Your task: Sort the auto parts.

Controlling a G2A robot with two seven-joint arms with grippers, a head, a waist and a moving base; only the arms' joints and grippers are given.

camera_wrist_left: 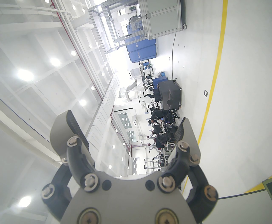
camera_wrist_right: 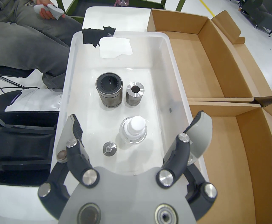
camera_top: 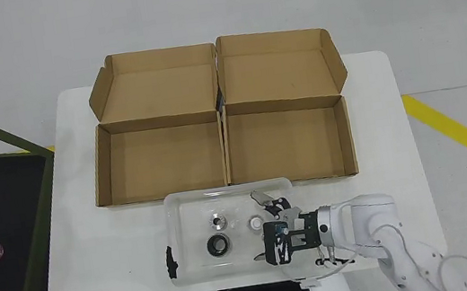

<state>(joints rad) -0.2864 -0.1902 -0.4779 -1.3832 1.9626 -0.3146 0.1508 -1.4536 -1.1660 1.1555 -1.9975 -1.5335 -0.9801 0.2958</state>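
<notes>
Right gripper (camera_wrist_right: 137,118) over the clear bin (camera_wrist_right: 177,74) on the worktop (camera_top: 78,259).
Its jaws are apart above four auto parts (camera_wrist_right: 109,89) standing in the bin; the left gripper (camera_wrist_left: 126,117) has its jaws apart too; two open cardboard boxes (camera_top: 163,160) sit just beside.

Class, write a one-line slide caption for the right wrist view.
Open right gripper hovers above a clear bin of four small parts, beside two empty cardboard boxes.

Nothing legible from my end. The white label (camera_wrist_right: 115,47) on the left end wall of the clear bin (camera_wrist_right: 172,63) looks blank. The white mark on the blue cabinet (camera_wrist_left: 141,49) and the small square floor sign (camera_wrist_left: 205,93) are too small to read.
</notes>
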